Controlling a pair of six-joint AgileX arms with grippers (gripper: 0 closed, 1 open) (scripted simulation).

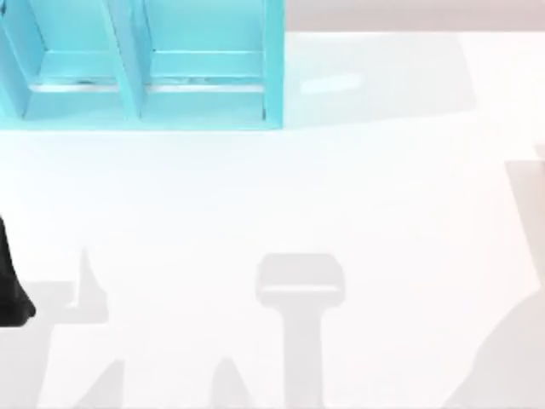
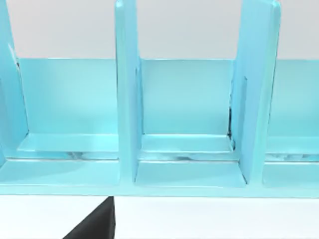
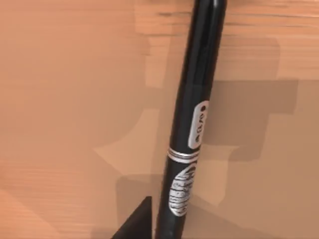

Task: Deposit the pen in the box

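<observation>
The pen point(image 3: 192, 124) is slim and black with silvery label bands, and it hangs close under the right wrist camera above a tan surface. My right gripper point(image 3: 157, 231) is shut on its lower end, with one black finger point(image 3: 135, 225) showing beside it. The box point(image 1: 204, 111) is a turquoise rack with upright dividers at the table's back left. My left gripper point(image 2: 97, 224) faces the open compartments of the box point(image 2: 189, 174) from a short way off. The left arm point(image 1: 10, 294) is a dark shape at the table's left edge.
The table point(image 1: 383, 196) is a pale, bright surface with grey arm shadows along its front. The box's dividers point(image 2: 127, 94) split it into several narrow bays.
</observation>
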